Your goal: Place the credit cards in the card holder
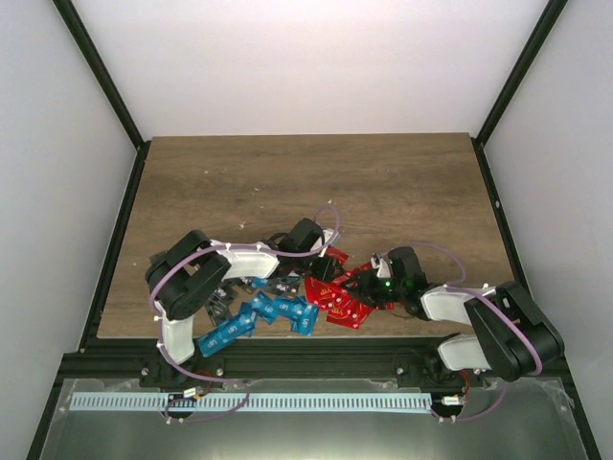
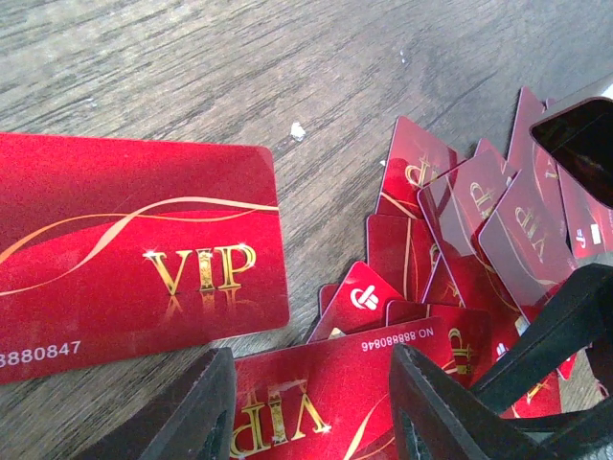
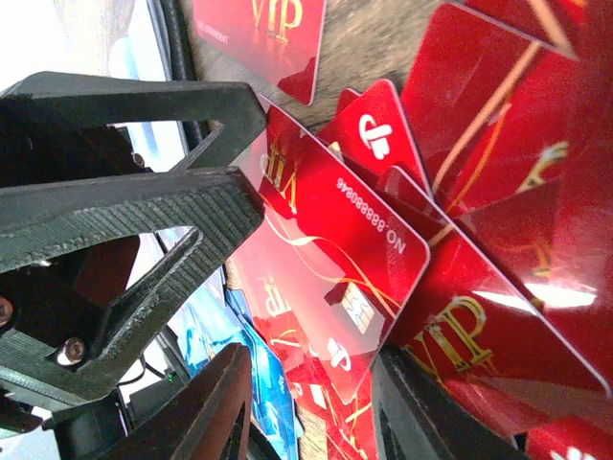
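Blue cards (image 1: 273,314): a loose chain along the near edge of the counter (image 1: 306,182), close to my left arm's base.
Dark cards (image 1: 222,295): just behind the blue ones, partly hidden under my left arm.
Red cards (image 1: 337,297): an overlapping fan between my two arms, gold "VIP" lettering on many, its left end just beside the blue chain.
Right pincer (image 3: 311,379): low over the red fan, fingers roughly half apart. A corner of the numbered red card (image 3: 335,240) lies in the gap, and I cannot tell whether either finger touches it.
Left pincer (image 2: 308,383): facing the right one over that same card, fingers about half apart. The card runs across the gap and on behind one finger, and I see nothing clamped.
Lone red card (image 2: 134,240): flat on the wood just beside my left pincer, apart from the fan.
Card holder: I cannot pick it out for sure. A dark glossy slab (image 2: 579,134) with a pale edge sits over the red fan at the far right of my left wrist view.
Wood grain: brown planks run on to the far edge.
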You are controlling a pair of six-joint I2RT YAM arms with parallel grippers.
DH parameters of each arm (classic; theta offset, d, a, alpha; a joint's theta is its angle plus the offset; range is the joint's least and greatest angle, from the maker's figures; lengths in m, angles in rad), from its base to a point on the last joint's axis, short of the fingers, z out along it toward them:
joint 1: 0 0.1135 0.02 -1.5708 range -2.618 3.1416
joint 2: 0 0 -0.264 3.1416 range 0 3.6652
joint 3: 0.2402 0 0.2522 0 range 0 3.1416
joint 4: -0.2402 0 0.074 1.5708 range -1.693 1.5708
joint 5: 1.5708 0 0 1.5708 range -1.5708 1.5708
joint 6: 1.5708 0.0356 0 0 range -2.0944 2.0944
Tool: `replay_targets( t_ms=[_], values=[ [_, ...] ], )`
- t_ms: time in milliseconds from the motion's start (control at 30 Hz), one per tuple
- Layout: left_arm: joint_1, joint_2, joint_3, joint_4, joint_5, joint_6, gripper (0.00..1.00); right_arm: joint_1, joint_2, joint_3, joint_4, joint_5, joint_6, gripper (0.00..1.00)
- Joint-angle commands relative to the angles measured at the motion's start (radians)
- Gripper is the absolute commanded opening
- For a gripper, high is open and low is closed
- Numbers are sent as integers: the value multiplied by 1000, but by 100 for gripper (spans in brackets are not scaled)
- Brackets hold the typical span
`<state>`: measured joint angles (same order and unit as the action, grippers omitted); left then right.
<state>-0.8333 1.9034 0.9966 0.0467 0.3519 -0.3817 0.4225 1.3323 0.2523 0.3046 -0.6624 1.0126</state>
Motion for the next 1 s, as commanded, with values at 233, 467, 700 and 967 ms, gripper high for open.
replay_targets(
  t_ms=[233, 467, 700, 967],
  values=[
    [-13, 18, -43, -85, 4, -26, 46, -8, 13, -39, 181, 44, 124, 25],
    [-13, 19, -41, -84, 9, -29, 46, -8, 21, -55, 221, 65, 148, 14],
    [-13, -12, -38, -85, 9, -43, 46, -8, 52, -56, 250, 33, 138, 1],
    [-12, -151, -32, -97, -56, -92, 52, -8, -19, -53, 206, 13, 107, 1]
  ],
)
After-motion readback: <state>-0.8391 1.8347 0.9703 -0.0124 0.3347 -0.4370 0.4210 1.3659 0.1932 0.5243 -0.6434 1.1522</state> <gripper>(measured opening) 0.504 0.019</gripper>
